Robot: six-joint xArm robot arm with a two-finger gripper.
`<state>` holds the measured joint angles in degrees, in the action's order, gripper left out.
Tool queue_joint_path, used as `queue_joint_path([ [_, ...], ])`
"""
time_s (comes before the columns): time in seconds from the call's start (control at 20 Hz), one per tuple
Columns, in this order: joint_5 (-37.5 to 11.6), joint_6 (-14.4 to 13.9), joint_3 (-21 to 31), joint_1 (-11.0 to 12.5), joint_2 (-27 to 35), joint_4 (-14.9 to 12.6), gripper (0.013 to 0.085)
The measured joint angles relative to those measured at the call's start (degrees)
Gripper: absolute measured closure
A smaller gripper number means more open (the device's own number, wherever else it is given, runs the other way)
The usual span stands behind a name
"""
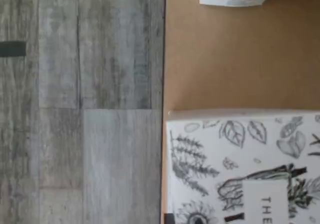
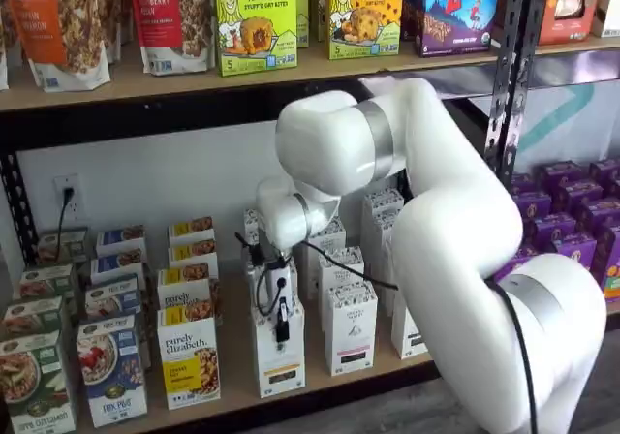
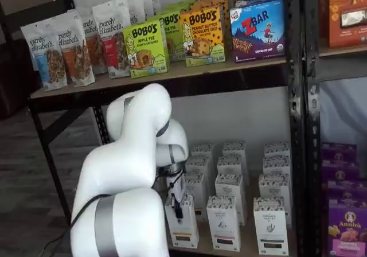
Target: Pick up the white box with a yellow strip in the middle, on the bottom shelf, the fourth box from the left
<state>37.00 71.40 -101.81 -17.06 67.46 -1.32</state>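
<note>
The white box (image 2: 279,364) with a yellow strip low on its front stands at the front of the bottom shelf (image 2: 235,381). It shows in both shelf views, its other sighting being the white box (image 3: 183,227) at the board's (image 3: 202,247) front edge. My gripper (image 2: 281,325) reaches down over its top, and one black finger lies flat against the front face. The same gripper (image 3: 178,209) is seen side-on, shut on the carton. The box stands upright on the board.
Like white cartons (image 2: 349,325) stand in rows to the right and behind. A purely elizabeth box (image 2: 189,361) stands just left. The wrist view shows a carton with black leaf drawings (image 1: 245,169) on the tan board (image 1: 240,59) beside grey plank floor (image 1: 80,109).
</note>
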Motion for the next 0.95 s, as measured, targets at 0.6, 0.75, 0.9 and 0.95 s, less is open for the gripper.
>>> queue_joint_path([
  [0.6,-7.52,-6.38,20.1,-0.72,-12.63,-6.42,0.049],
  [0.75,-9.2,-7.71,25.54,-0.65,-16.75,-7.91,0.049],
  [0.9,-9.87,-8.45,28.85,-0.62,-19.55,-8.73,0.049],
  [0.95,-10.03,-8.96,30.08,-0.61,-20.66,-9.3,0.049],
])
